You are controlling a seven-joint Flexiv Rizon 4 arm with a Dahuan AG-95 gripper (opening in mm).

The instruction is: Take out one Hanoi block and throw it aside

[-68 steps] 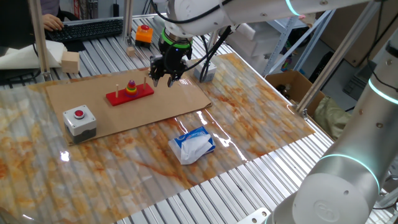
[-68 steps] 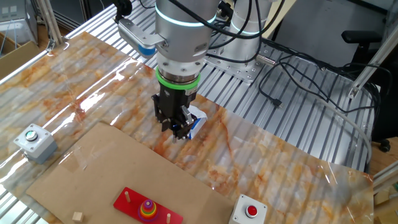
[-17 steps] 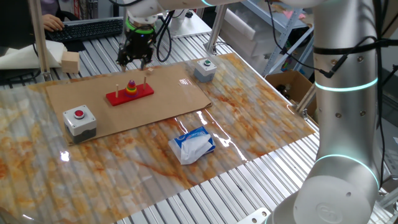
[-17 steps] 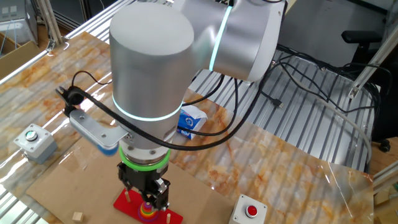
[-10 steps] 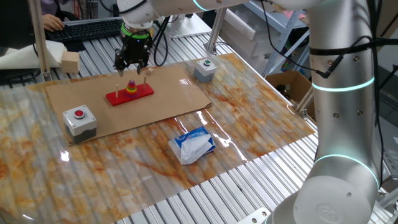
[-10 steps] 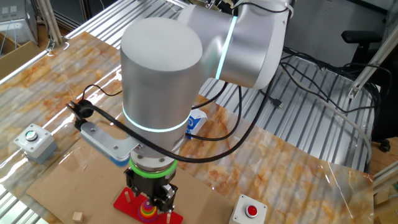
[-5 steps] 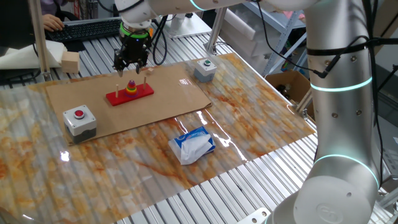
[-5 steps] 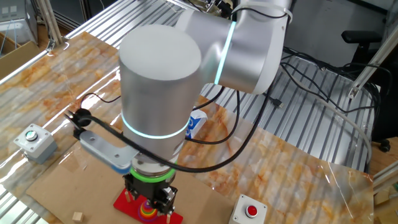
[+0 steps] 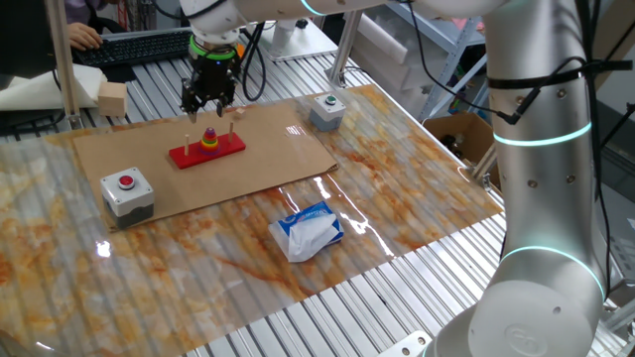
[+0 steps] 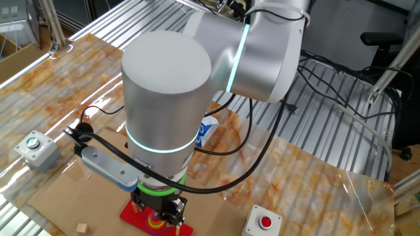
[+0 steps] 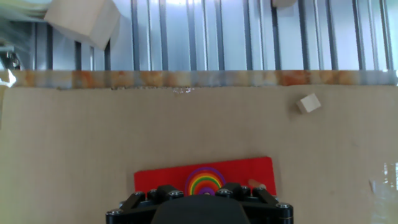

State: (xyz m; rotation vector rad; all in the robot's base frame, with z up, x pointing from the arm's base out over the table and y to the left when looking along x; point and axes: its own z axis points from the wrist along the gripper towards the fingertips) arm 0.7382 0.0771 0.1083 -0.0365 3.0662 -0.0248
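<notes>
- One fixed view: the tool (image 9: 208,102) hangs directly above the coloured ring stack (image 9: 210,139), which sits on the middle peg of the red base (image 9: 206,150). The base lies on a cardboard sheet (image 9: 278,159) spread over the counter (image 9: 417,213).
- The Hanoi block (image 9: 210,131) is the top ring of that stack. It shows only as a small purple cap; its detail is too small to resolve.
- Hand view: the rings appear as concentric arcs, with the Hanoi block (image 11: 207,192) at the centre, just ahead of the tool body. The base (image 11: 161,177) is partly hidden by the gripper.
- Tool state: the fingers appear spread in the fixed view, with nothing between them, but the fingertips are not visible in the hand view. Treat the opening as probable, not confirmed.
- Progress, as a judgement: the approach and alignment over the stack are largely done. The block is not yet lifted off its peg.
- Remaining: descend, close on the top ring only, lift it clear of the peg, and release it away from the base.
- A small wooden cube (image 11: 308,103) lies on the cardboard, well apart from the base.
</notes>
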